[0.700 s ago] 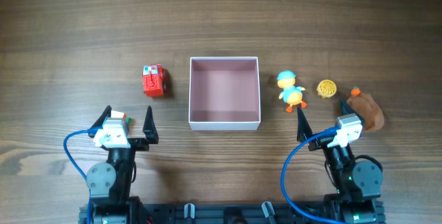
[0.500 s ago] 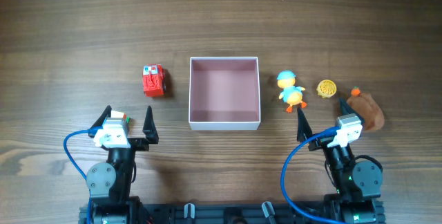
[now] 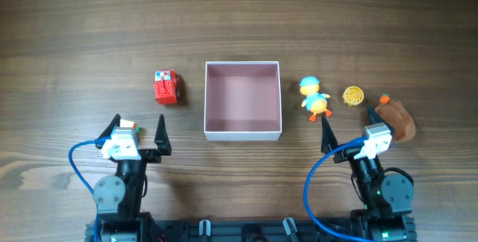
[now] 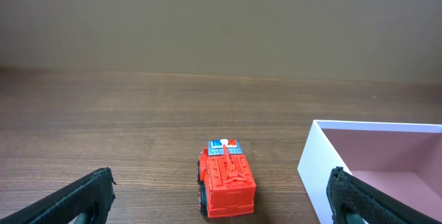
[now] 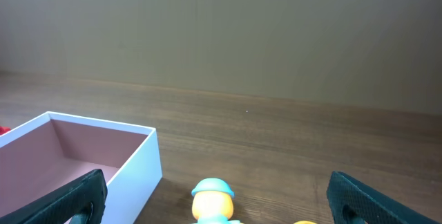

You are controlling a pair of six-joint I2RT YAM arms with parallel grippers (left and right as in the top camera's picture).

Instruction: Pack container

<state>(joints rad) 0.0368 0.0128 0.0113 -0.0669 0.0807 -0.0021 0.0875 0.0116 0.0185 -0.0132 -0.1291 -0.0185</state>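
Observation:
The container (image 3: 243, 133), a square white-walled box with a pink inside, stands empty at the table's middle; it also shows in the left wrist view (image 4: 314, 162) and the right wrist view (image 5: 141, 165). A red toy truck (image 3: 166, 87) lies left of it, ahead of my left gripper (image 3: 137, 126), which is open and empty; the truck (image 4: 226, 187) sits between its jaws' line of sight. A duck toy with a blue cap (image 3: 314, 97) lies right of the container, just ahead of my open, empty right gripper (image 3: 346, 120); the duck (image 5: 212, 200) shows low in the right wrist view.
A small yellow round toy (image 3: 353, 95) lies right of the duck. A brown toy with an orange tip (image 3: 398, 117) lies at the far right, beside the right gripper. The table is dark wood.

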